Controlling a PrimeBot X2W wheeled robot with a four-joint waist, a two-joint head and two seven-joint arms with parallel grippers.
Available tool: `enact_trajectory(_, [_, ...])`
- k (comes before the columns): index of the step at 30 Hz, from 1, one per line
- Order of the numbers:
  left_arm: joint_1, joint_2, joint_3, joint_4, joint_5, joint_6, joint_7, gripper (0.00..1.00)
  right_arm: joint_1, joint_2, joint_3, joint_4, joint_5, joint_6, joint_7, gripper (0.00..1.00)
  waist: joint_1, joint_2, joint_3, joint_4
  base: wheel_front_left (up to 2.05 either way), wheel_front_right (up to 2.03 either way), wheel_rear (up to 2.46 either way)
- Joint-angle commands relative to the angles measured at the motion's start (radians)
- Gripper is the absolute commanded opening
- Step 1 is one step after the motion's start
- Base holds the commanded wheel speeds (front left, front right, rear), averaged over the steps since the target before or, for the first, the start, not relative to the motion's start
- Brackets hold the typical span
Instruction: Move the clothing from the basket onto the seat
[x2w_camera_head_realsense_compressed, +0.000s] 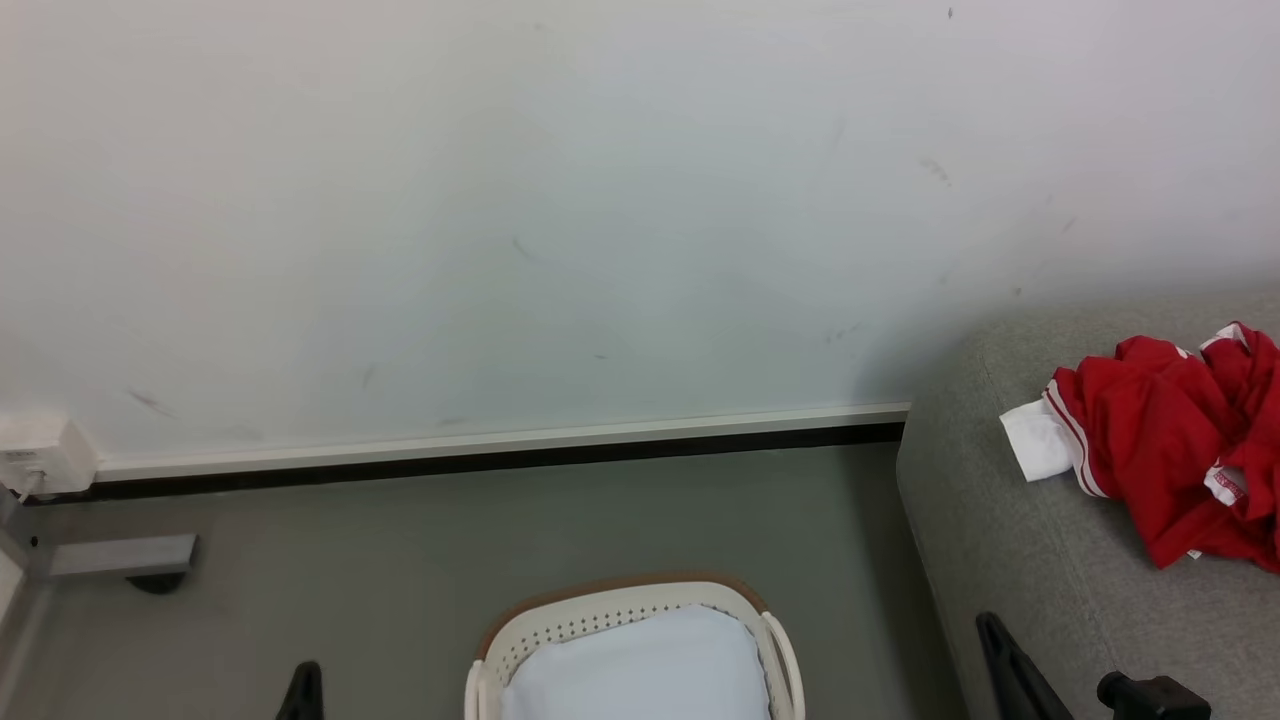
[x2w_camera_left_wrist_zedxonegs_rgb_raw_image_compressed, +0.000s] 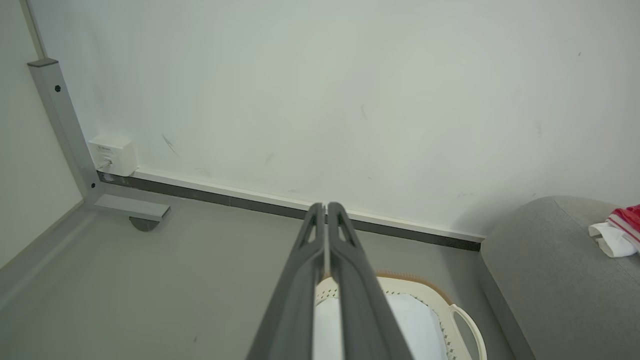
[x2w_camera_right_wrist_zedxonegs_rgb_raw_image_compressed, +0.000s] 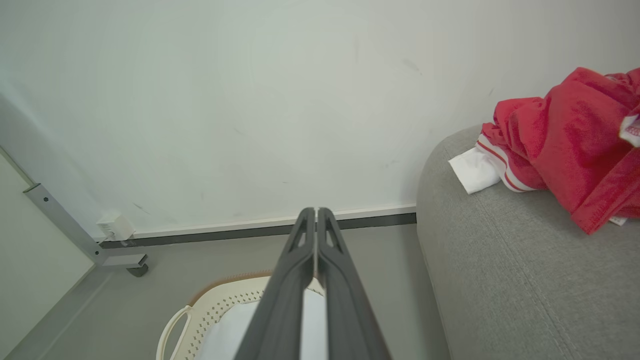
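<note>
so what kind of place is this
Likely a home-style room, or a test corner set up like one: a grey sofa with a red jersey on it, a laundry basket on the floor, and a scuffed white wall.

My head camera looks forward and down at the wall (x2w_camera_head_realsense_compressed: 600, 200), basket (x2w_camera_head_realsense_compressed: 600, 618) and sofa (x2w_camera_head_realsense_compressed: 1050, 600). Both wrist cameras sight along the left tool (x2w_camera_left_wrist_zedxonegs_rgb_raw_image_compressed: 326, 206) and right tool (x2w_camera_right_wrist_zedxonegs_rgb_raw_image_compressed: 316, 210) toward that same wall, over the basket, with the sofa at right.
</note>
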Motion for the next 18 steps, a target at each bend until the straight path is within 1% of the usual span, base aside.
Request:
enact_trajectory(1, [-0.020, 0.004, 0.011, -0.003, -0.036, -0.001, 0.014, 0.00, -0.014, -0.001, -0.012, -0.014, 0.030, 0.000, 0.007, 0.00, 0.0000, 0.0000, 0.001, 0.001, 0.00, 0.00, 0.00])
enact_trajectory(18, [-0.059, 0.007, 0.009, -0.012, -0.340, -0.009, 0.092, 0.00, -0.025, 0.015, -0.093, -0.045, 0.278, 0.000, 0.088, 0.00, 0.0000, 0.0000, 0.007, 0.011, 0.00, 0.00, 0.00])
